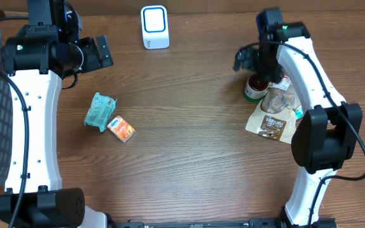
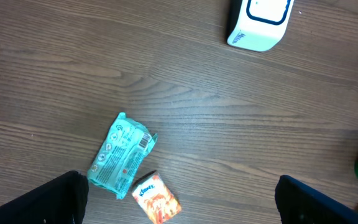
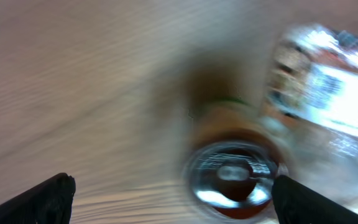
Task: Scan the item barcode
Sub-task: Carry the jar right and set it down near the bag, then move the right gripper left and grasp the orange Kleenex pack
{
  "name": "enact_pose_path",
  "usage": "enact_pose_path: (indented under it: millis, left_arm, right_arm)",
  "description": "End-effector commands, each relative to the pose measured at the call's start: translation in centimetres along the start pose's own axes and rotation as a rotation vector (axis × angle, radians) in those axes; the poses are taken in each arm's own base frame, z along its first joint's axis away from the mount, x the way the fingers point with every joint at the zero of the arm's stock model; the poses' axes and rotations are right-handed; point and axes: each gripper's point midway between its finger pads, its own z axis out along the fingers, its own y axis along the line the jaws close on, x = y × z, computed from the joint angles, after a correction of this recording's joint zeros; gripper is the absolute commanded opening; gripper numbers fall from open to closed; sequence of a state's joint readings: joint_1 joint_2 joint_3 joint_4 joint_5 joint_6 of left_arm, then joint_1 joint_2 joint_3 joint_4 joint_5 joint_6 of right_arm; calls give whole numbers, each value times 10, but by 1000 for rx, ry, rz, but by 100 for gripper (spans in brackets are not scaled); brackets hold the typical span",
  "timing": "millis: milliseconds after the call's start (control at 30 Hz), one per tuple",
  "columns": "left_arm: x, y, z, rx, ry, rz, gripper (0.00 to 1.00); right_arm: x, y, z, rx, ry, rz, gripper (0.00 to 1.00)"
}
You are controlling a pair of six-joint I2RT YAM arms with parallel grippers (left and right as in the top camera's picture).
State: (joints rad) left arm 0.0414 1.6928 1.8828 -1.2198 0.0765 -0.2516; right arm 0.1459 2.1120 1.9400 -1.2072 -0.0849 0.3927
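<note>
R gripper (image 3: 173, 182) is open over the upright can (image 1: 254, 87), jaws wide and not clamped, moving fast; the can sits beside the snack bag (image 1: 272, 120), well apart from the scanner (image 1: 154, 26); L gripper (image 2: 180, 182) is open, idle above the teal pkt (image 2: 118, 158).

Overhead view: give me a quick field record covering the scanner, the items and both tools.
scanner: white scanner, top centre of the view
left-side items: teal packet beside orange box
right-side items: green-banded can, clear packet and brown pouch, clustered
left tool: open, empty, up and left of the teal packet
right tool: open, over the can, holding nothing
note: right wrist view is blurred
</note>
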Motion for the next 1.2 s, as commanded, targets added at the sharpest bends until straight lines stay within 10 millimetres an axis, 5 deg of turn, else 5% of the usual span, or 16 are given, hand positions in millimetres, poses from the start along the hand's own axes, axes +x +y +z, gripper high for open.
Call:
enact_pose_path:
  millis: [0, 200, 500, 667, 800, 900, 1167]
  left_arm:
    - [0, 3, 3, -9, 5, 9, 99]
    - [0, 3, 3, -9, 5, 9, 100]
    - [0, 3, 3, -9, 5, 9, 99]
    - [0, 3, 3, -9, 5, 9, 100]
    - [0, 3, 3, -10, 4, 9, 100]
    - [0, 3, 3, -10, 4, 9, 100]
    - [0, 3, 3, -9, 5, 9, 100]
  right_arm:
    - [22, 79, -35, -301, 51, -82, 100]
    - [70, 150, -15, -382, 74, -262, 100]
    - [170, 237, 27, -494, 84, -517, 79]
    - [221, 265, 34, -546, 95, -618, 63]
    - [247, 286, 46, -561, 59, -575, 39]
    - [263, 300, 54, -596, 59, -579, 31]
    - [301, 292, 102, -534, 194, -514, 15]
